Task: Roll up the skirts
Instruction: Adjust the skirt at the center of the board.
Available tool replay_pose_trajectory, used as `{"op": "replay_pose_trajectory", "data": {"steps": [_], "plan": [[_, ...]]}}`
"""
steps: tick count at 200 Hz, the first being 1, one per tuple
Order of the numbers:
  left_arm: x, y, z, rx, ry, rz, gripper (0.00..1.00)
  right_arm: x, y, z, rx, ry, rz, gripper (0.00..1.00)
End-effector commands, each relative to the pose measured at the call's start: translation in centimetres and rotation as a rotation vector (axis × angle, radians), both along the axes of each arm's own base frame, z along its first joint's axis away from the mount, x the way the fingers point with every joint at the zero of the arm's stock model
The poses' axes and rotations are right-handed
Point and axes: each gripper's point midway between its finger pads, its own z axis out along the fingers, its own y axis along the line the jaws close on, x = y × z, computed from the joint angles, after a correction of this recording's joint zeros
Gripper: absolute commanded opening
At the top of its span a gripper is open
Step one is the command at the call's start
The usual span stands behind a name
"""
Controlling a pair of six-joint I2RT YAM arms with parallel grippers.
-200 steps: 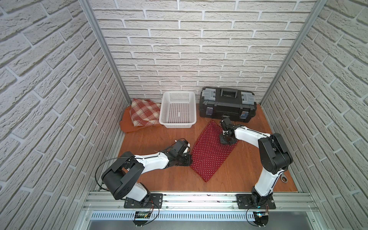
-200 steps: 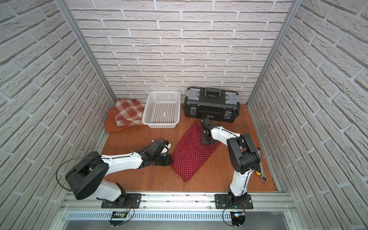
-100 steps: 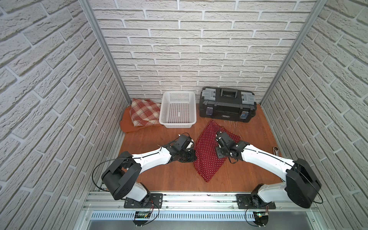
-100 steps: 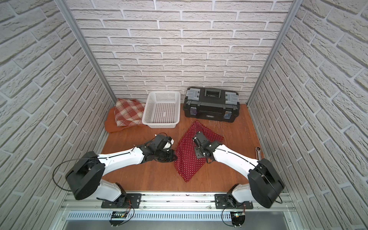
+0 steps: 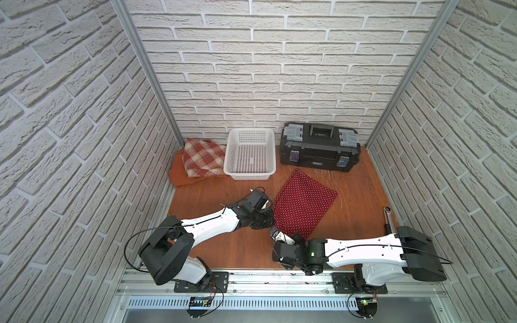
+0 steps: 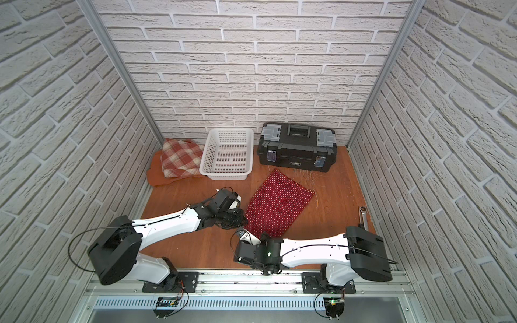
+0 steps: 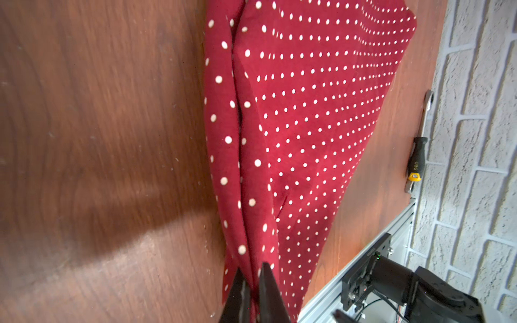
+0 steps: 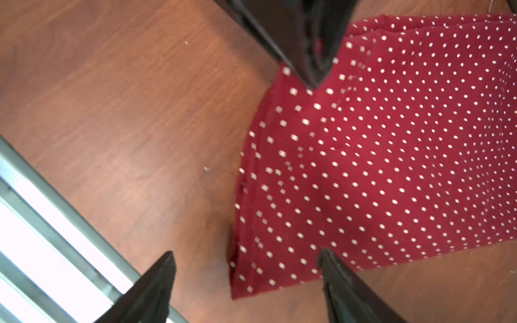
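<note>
In the left wrist view we are seeing the left gripper [image 7: 253, 282] clenched on the side edge of the dotted skirt [image 7: 307, 112], and it is pinching a thin fold of the cloth between its two fingers. In the right wrist view the right gripper [image 8: 246, 253] is standing with its jaws wide apart and is holding nothing. It is hovering just over the near corner of the same skirt, and whether it is touching the cloth we cannot tell.

In both top views the dotted skirt is lying spread out flat in the middle of the table [image 5: 212, 243], in front of the toolbox [image 5: 319, 148]. No part of it is looking rolled to us yet. The plaid skirt [image 5: 202, 158] is resting on top of the orange skirt [image 5: 179, 176] in the far left corner, just beside the basket [image 5: 250, 131], and both are lying in a loose pile, not as bundles. The basket is holding nothing that we can see.

So we are judging that the task is only beginning. The first skirt is being taken by its edge, all three rolls are left to make, and the two far skirts are waiting untouched.
</note>
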Motion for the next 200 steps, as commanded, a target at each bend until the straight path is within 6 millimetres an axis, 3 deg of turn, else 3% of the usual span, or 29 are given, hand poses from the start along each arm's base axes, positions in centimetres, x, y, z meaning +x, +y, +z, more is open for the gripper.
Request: {"op": "replay_pose_trajectory", "data": {"steps": [1,58,95,147,200], "plan": [[0.1,0.1,1.2,-0.032,-0.028,0.026,0.0,1.2,1.0,0.7,0.014,-0.084,-0.023,0.86],[-0.3,-0.1,0.8,-0.045,-0.02,0.036,0.0,2.8,1.4,-1.0,-0.114,-0.12,-0.061,0.88],[-0.6,0.1,0.5,-0.046,-0.012,0.049,0.0,4.4,-0.6,-1.5,-0.163,-0.165,-0.163,0.88],[-0.8,0.5,0.5,-0.056,-0.009,0.071,0.0,5.4,-0.8,-3.2,-0.218,-0.146,-0.176,0.88],[-1.4,0.7,0.0,-0.051,0.004,0.082,0.0,6.9,-3.0,-3.8,-0.263,-0.158,-0.244,0.84]]}}
